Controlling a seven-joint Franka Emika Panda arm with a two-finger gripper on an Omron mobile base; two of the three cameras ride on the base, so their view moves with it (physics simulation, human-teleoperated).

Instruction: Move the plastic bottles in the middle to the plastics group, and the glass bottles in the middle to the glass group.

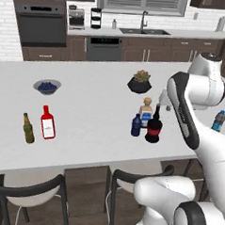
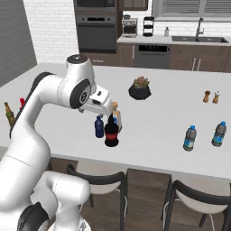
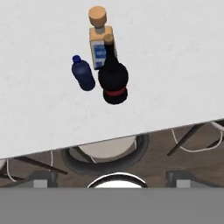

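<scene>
Three bottles stand close together in the middle of the white counter (image 1: 93, 146). The short navy plastic bottle (image 1: 136, 125) (image 2: 99, 127) (image 3: 83, 73) is on the left. Beside it stands the squat black glass bottle with a red label (image 1: 153, 128) (image 2: 111, 131) (image 3: 113, 81). Behind them is the pale bottle with a tan stopper (image 1: 146, 109) (image 3: 99, 43). My gripper (image 2: 109, 108) (image 1: 163, 102) hovers just above them and holds nothing; its fingers are not clear. The plastics group (image 2: 190, 138) (image 1: 218, 121) stands far right. The glass group, an olive bottle (image 1: 28, 128) and a red bottle (image 1: 47, 123), stands far left.
A dark pot with a succulent (image 1: 139, 83) (image 2: 140, 90) sits behind the middle bottles. A bowl of blueberries (image 1: 46, 86) is at the back left, and salt and pepper shakers (image 2: 211, 96) at the back right. Stools (image 1: 32, 189) stand under the counter's near edge.
</scene>
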